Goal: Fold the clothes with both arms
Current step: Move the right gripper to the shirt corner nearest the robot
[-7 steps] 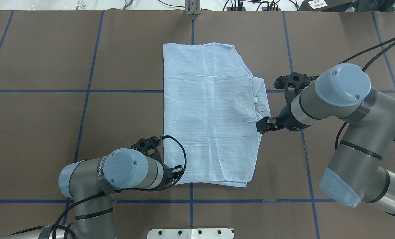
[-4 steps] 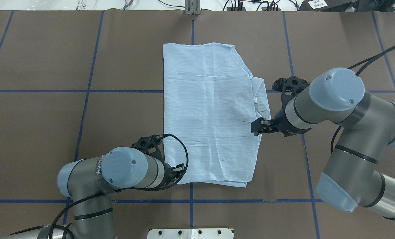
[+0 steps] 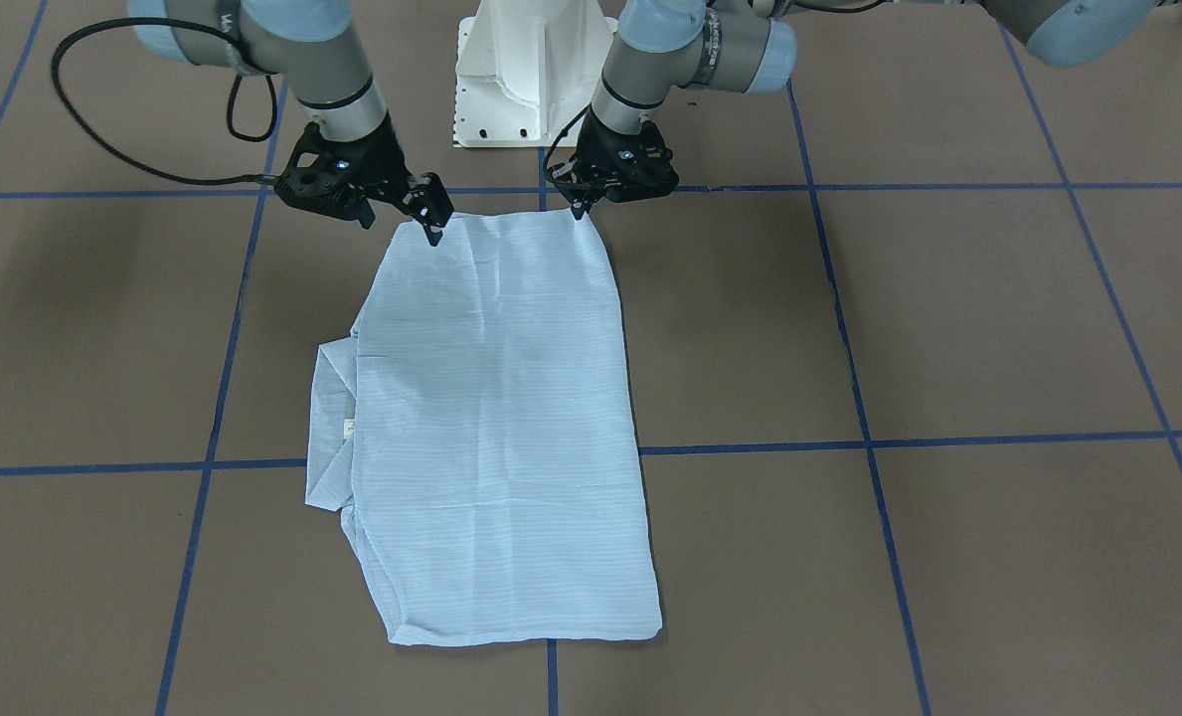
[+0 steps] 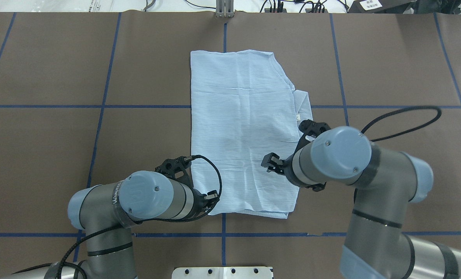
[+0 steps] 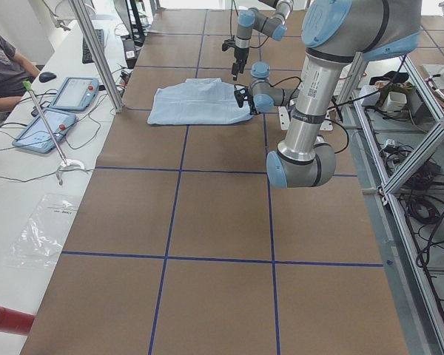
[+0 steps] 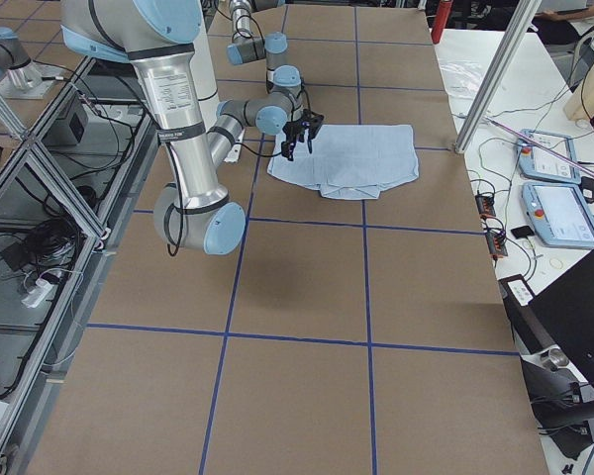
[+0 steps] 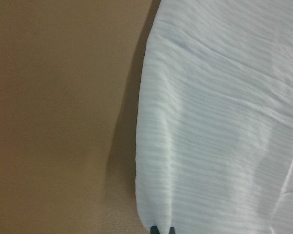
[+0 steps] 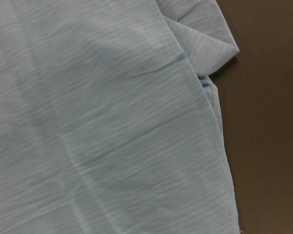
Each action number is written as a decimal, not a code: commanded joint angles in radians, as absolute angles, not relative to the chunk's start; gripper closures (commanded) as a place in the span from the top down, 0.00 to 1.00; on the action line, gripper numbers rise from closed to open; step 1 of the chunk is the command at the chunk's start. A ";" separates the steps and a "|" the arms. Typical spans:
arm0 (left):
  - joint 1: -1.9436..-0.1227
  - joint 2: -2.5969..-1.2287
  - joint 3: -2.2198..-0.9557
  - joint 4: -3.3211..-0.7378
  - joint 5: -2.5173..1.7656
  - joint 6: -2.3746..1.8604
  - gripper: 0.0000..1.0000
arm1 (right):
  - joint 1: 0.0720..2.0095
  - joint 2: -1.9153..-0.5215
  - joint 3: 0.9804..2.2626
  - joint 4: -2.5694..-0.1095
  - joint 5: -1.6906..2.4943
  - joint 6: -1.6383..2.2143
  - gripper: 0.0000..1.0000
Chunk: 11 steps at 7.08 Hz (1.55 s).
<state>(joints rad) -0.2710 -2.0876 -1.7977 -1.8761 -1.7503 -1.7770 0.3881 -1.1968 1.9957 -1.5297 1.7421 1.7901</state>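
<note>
The pale-blue shirt (image 4: 242, 128) lies flat on the brown table, folded into a long rectangle. It also shows in the front-facing view (image 3: 491, 418). Its collar (image 4: 304, 112) with the small label (image 4: 298, 116) sticks out on the robot's right side. My left gripper (image 4: 211, 197) sits low at the shirt's near-left corner. In the left wrist view its fingertips (image 7: 155, 230) are close together on the cloth edge. My right gripper (image 4: 269, 162) is open and empty. It hovers over the near-right part of the shirt, and the right wrist view shows cloth and the brown table beside it.
The white pedestal base (image 3: 531, 70) stands at the table's near edge, just behind the shirt. Blue tape lines (image 4: 102, 104) cross the brown table cover. Tablets (image 5: 59, 111), cables and a metal post (image 5: 96, 52) lie on the operators' bench beyond the far edge.
My right gripper has moved from the shirt's right edge below the collar toward the robot and inward, over the shirt's near-right part. The left arm and the shirt have stayed put.
</note>
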 commanded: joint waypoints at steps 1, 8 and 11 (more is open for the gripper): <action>-0.276 -2.086 -1.798 -1.876 -1.750 -1.776 0.00 | 0.296 -1.189 1.968 -1.537 1.660 1.989 1.00; -0.281 -2.086 -1.798 -1.876 -1.749 -1.776 0.00 | 0.244 -1.213 1.911 -1.537 1.663 2.052 1.00; -0.282 -2.085 -1.798 -1.876 -1.749 -1.776 0.00 | 0.213 -1.184 1.899 -1.618 1.664 2.054 1.00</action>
<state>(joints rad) -0.2818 -2.0856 -1.7978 -1.8761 -1.7488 -1.7763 0.2193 -1.1946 1.8996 -1.5972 1.6631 2.0537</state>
